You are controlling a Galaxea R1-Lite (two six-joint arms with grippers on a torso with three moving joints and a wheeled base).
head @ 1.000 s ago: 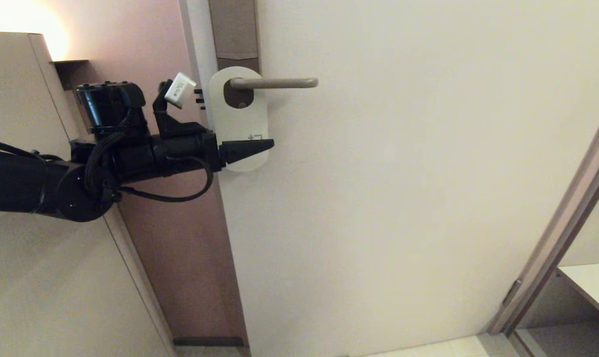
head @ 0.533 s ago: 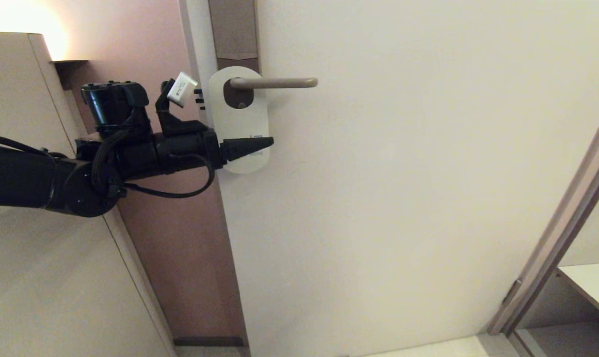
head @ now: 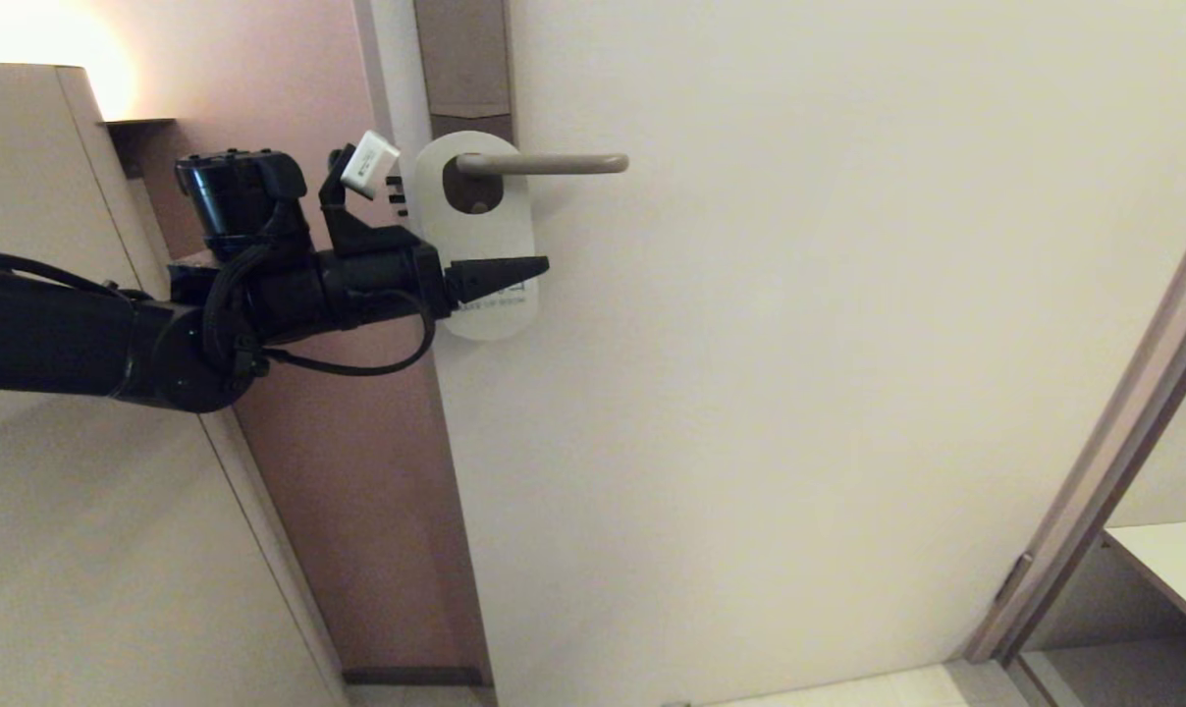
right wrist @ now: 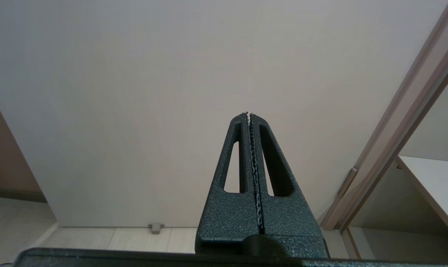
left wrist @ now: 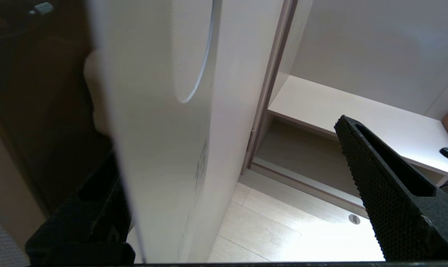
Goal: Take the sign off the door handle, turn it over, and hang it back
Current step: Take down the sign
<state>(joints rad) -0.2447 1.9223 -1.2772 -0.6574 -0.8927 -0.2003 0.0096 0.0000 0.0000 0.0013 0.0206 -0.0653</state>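
Item: flat white card sign [head: 482, 245] with rounded ends and an oval hole. Location: hanging on the slim straight beige-grey metal door handle [head: 544, 164], which passes through the hole; pale face outward, small grey print near the lower end, too small to read. The lever stands level on a tall brown backplate [head: 462, 59] at the edge of the cream door [head: 799, 344].

Item: black left gripper [head: 500, 273]. Location: level at the sign's lower part, reaching in from the door's edge side. Jaws wide apart; in the left wrist view one finger [left wrist: 391, 193] lies in front of the door and the other behind its edge, the sign [left wrist: 192, 48] between them, untouched.

Item: black right gripper [right wrist: 249, 115]. Location: low, facing the door. Jaws pressed together, empty.
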